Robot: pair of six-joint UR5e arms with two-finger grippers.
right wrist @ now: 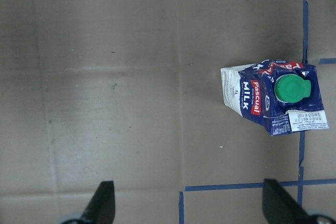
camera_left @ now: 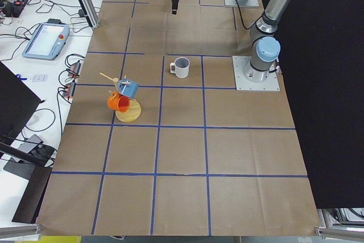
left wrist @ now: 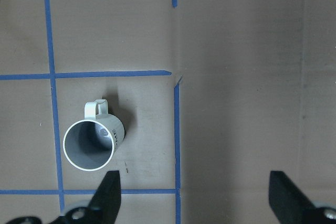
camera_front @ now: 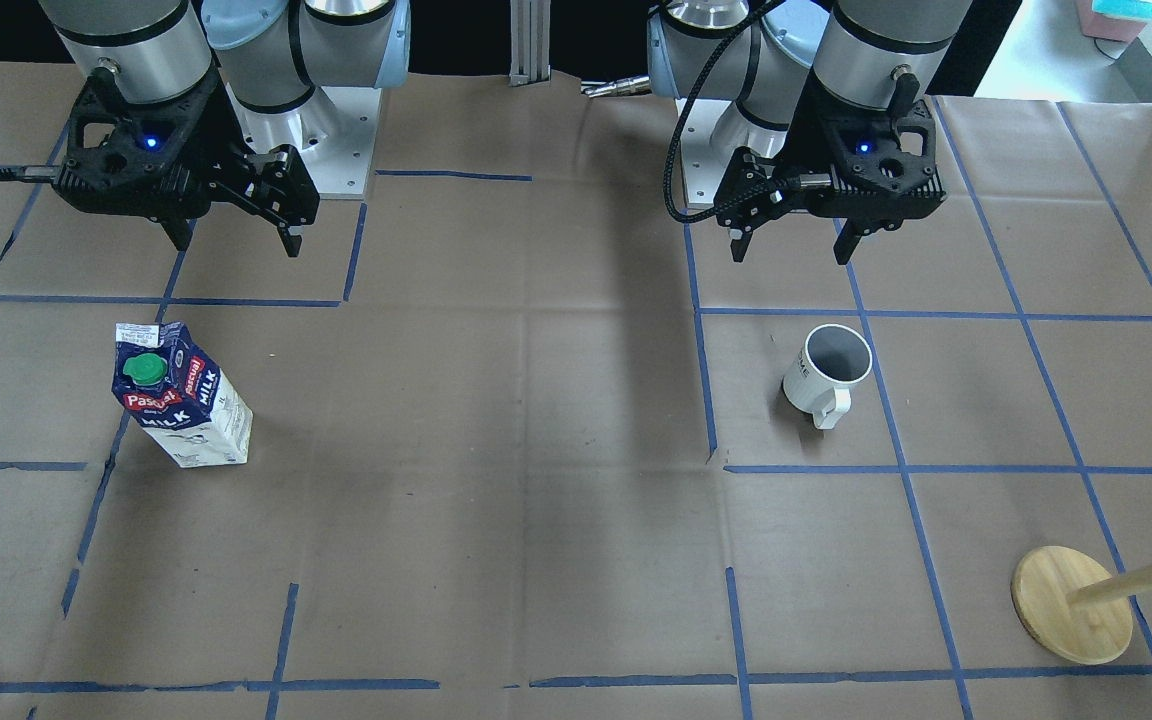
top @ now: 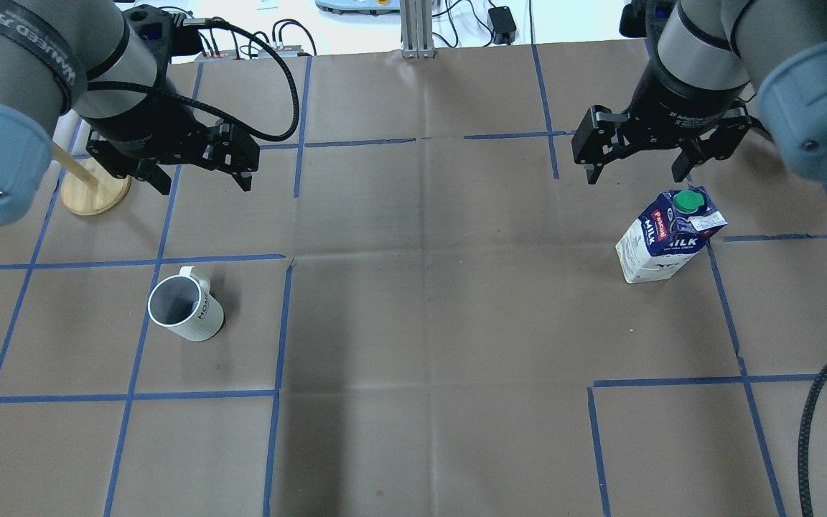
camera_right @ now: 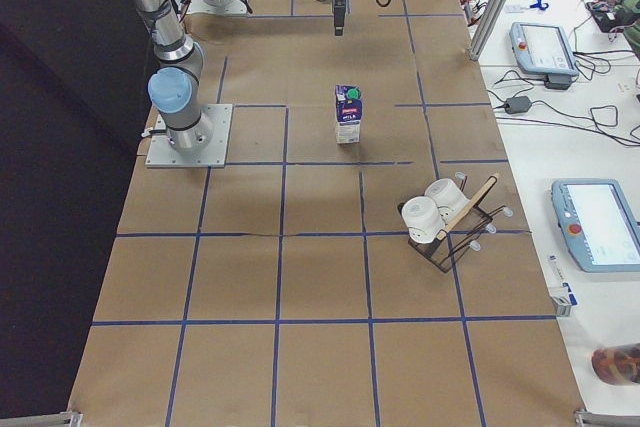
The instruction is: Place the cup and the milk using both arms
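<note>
Brown paper gridded with blue tape covers your table (top: 421,323). Both arms reach out over it from the robot's edge, wrists turned so the fingers point straight down.

You see the black two-finger left gripper (top: 203,179) held up off the surface, jaws wide apart with nothing between them. The white ceramic mug (top: 185,311), with a loop handle and dark grey inside, stands upright on the left half of the table. It is roughly midway between the robot's edge and the operators' edge, handle toward the operators, and clear of both fingers.

The black two-finger right gripper (top: 636,172) hangs the same way over the right half, jaws spread and empty. The tall gable-top milk carton (top: 665,240), dark blue above and white at the base with a round green cap, stands upright below it, untouched.

Nearer the operators' edge on the left half, a pale wooden mug stand (top: 95,190) rests on its round base.
</note>
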